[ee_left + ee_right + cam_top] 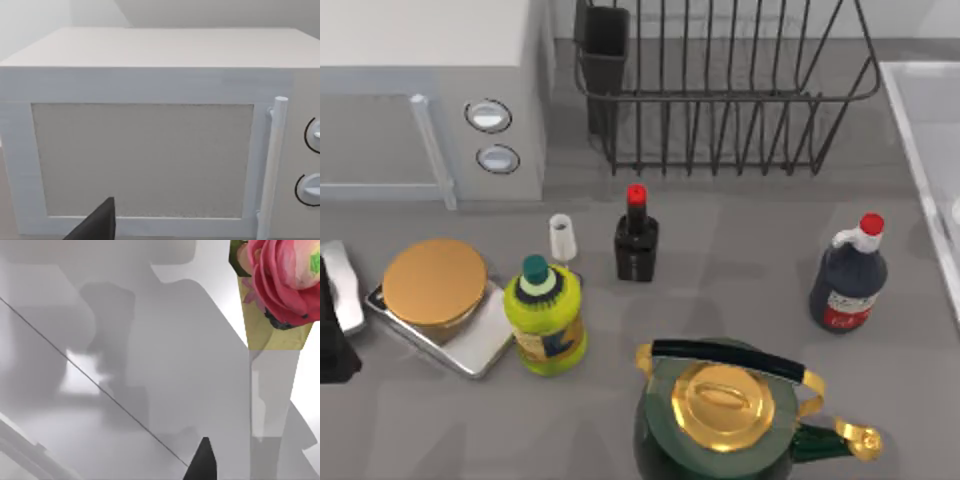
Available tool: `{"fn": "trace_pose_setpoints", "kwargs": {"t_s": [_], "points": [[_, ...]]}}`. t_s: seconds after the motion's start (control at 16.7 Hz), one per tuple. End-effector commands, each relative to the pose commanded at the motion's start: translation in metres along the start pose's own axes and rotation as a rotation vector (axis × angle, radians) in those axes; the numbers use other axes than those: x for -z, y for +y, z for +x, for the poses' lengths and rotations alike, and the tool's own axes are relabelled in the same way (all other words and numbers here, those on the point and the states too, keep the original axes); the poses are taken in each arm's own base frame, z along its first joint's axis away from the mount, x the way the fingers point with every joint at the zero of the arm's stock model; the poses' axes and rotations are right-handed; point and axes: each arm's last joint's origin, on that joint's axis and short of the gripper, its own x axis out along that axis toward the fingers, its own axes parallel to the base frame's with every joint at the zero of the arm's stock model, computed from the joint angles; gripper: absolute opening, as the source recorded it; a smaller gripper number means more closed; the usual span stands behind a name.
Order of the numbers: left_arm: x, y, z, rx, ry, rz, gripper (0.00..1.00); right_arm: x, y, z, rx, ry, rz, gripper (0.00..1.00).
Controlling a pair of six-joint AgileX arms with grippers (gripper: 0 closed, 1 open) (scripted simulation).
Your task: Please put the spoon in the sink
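The spoon is out of view. The sink (920,130), a pale basin with a raised light rim, runs along the table's right edge. My left arm (334,320) sits at the far left edge, beside the scale. In the left wrist view a dark part of my left gripper (97,226) faces the white microwave (150,150) door. A dark tip of my right gripper (202,463) hangs over pale grey surfaces in the right wrist view, with a pink flower (282,277) beyond it.
The microwave (430,90) stands at the back left and the black wire dish rack (720,90) at the back middle. In front are a gold-topped scale (435,285), a yellow-green bottle (546,320), a small pale glass (562,238), a red-capped black bottle (636,240), a dark sauce bottle (849,280) and a green-gold kettle (725,415).
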Motion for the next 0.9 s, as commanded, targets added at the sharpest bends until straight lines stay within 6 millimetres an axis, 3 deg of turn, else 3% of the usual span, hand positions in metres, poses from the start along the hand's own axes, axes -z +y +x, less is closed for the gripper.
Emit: {"fn": "trace_pose_setpoints", "kwargs": {"t_s": [0.18, 0.9], "points": [[0.0, 0.0, 0.0, 0.0, 0.0, 0.0, 1.0, 0.0, 0.0, 0.0, 0.0, 0.0, 0.0, 0.0], [0.0, 0.0, 0.0, 0.0, 0.0, 0.0, 1.0, 0.0, 0.0, 0.0, 0.0, 0.0, 0.0, 0.9]]}}
